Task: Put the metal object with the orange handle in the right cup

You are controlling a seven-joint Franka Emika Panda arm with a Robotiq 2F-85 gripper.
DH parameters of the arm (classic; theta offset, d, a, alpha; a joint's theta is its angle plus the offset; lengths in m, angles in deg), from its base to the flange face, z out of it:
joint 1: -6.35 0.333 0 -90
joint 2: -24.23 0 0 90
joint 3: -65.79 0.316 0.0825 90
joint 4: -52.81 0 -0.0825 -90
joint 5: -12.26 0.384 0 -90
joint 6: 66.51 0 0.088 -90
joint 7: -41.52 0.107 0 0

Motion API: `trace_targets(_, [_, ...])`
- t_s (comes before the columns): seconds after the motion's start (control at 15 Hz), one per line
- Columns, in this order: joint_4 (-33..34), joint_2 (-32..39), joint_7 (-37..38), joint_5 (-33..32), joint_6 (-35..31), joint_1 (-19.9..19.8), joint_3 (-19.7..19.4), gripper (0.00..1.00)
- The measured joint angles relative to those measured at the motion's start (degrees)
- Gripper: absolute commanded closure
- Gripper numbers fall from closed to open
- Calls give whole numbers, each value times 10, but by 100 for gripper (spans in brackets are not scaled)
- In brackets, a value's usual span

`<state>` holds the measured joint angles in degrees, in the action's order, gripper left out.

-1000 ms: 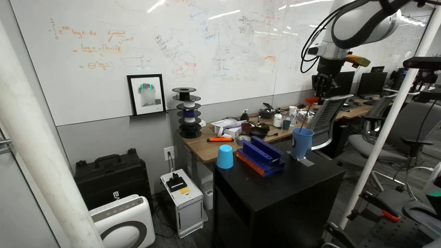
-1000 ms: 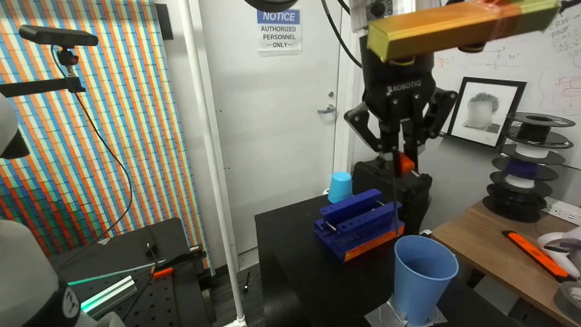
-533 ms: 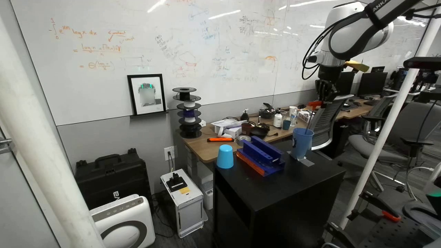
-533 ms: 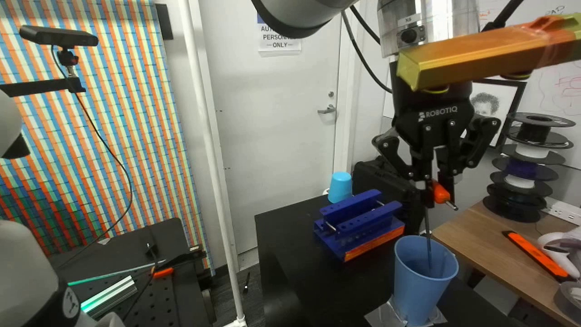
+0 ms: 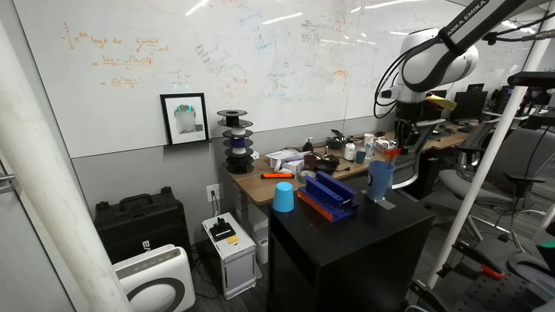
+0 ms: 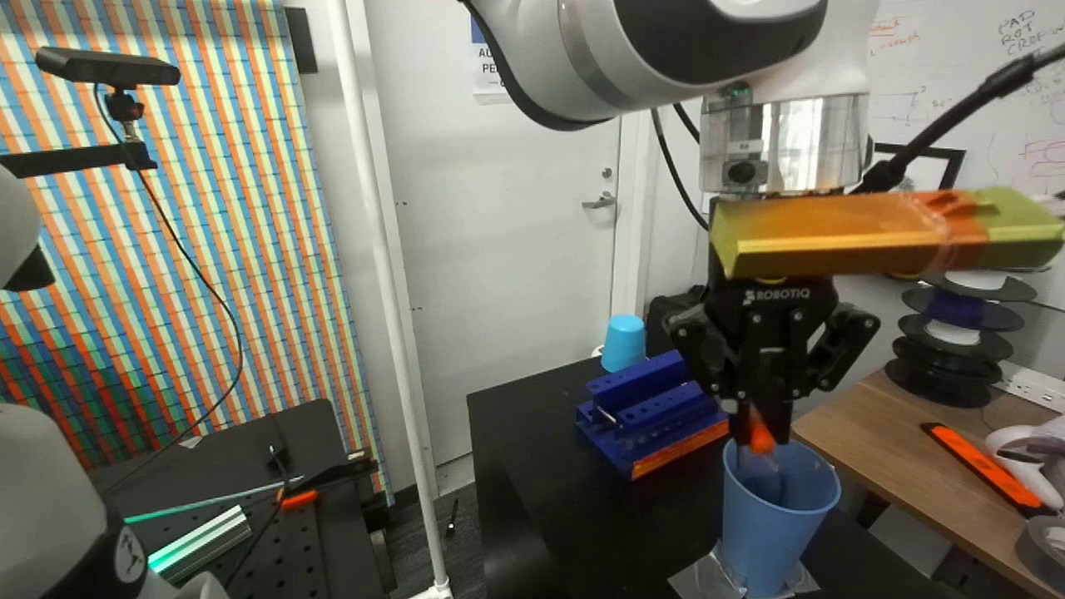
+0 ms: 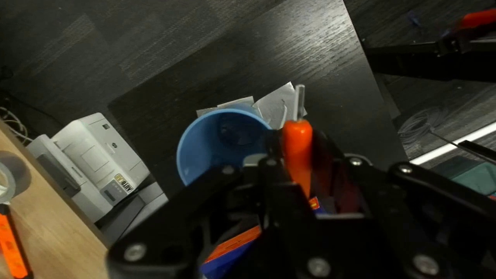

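Observation:
My gripper is shut on the orange handle of the metal object, directly over the right cup. The handle also shows between the fingers in the wrist view and in an exterior view. Its thin metal shaft points down into the cup; the lower part is hidden and blurred. The right cup is a blue tumbler, upright, taped to the black cabinet top, and also shows in an exterior view and the wrist view. The handle is close above the rim.
A dark blue rack with an orange side stands beside the cup on the black cabinet. An upside-down cyan cup stands at the far corner. A wooden desk with clutter runs alongside. A white pole stands nearby.
My gripper has moved over the right cup and come down. The shaft, seen beside the rim a second ago, now goes into the cup. The handle stays gripped.

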<state>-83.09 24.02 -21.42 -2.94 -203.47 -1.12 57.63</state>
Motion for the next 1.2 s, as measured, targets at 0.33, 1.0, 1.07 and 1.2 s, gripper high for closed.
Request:
trace_targets(0.33, [28,10,9,72,3,-7,-2,2])
trace_targets(1.0, [46,-153,321,87,123,-3,15,0])
trace_targets(1.07, [42,-166,359,86,136,-3,19,0])
trace_targets(1.2, [33,-185,404,85,150,-1,23,0])
